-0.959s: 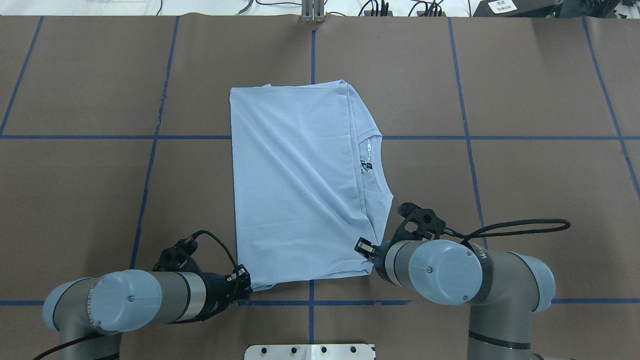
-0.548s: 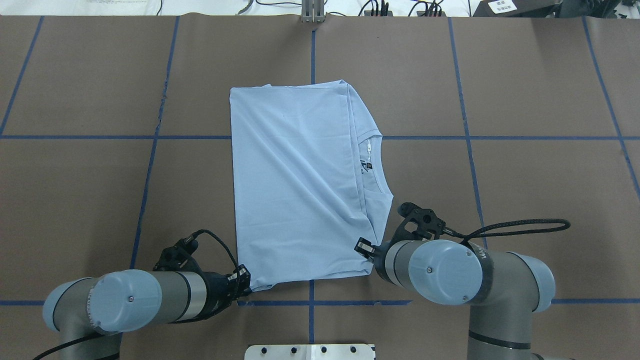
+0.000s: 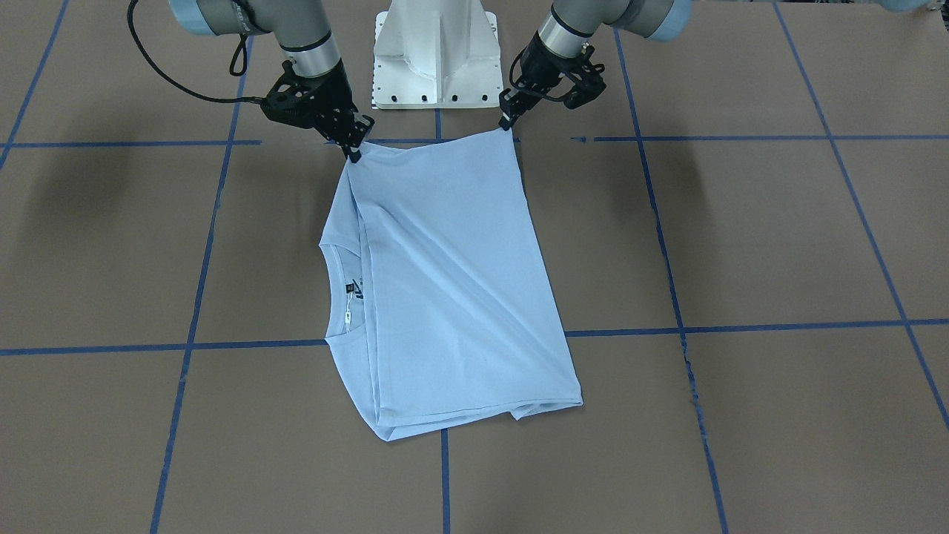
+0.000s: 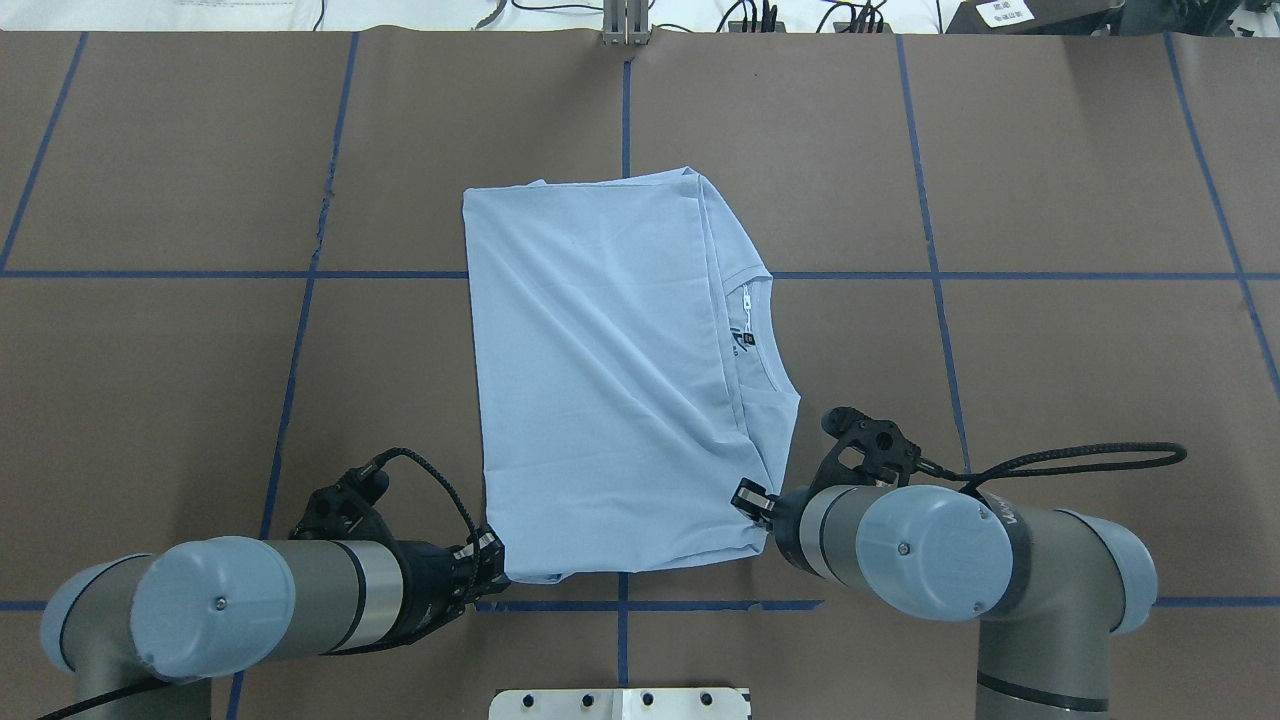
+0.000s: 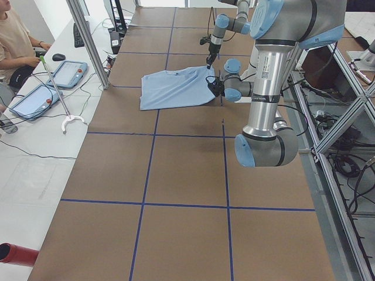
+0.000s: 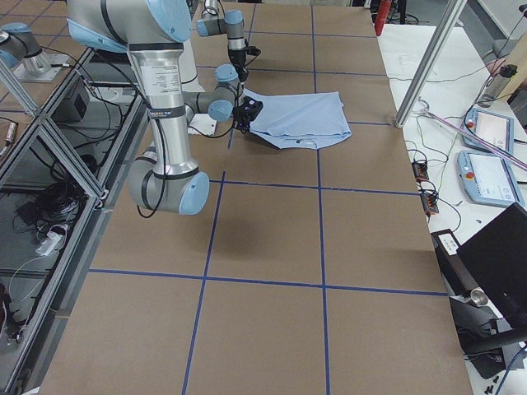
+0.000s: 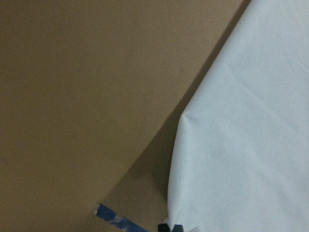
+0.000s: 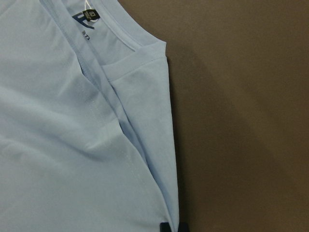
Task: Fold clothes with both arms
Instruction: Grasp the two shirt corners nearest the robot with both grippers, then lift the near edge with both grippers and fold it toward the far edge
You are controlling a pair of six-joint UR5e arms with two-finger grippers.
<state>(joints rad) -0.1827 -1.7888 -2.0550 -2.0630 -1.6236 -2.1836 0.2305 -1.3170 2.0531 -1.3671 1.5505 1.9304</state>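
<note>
Here, the folded T-shirt (image 4: 600, 380) is spread on the brown tabletop (image 4: 1050, 350) near its middle. Its robot-side left corner is clamped in the closed left pincer (image 4: 487, 562); its robot-side right corner is clamped in the closed right pincer (image 4: 752, 498).

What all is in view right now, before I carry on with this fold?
T-shirt: one, light blue, partly folded, mid-table, collar towards the robot's right.
table cover: one, brown, under the shirt.
tape lines: several, blue, gridding the cover.
pedestal base: one, white, at the robot's table edge, between the arms.
tablets: two, blue-framed, on the white bench beyond the table.
operator: one, beige top, seated at that bench.
left arm, right arm: two, silver-grey, light blue caps.
left gripper: black, shut on one robot-side shirt corner.
right gripper: black, shut on the other.
</note>
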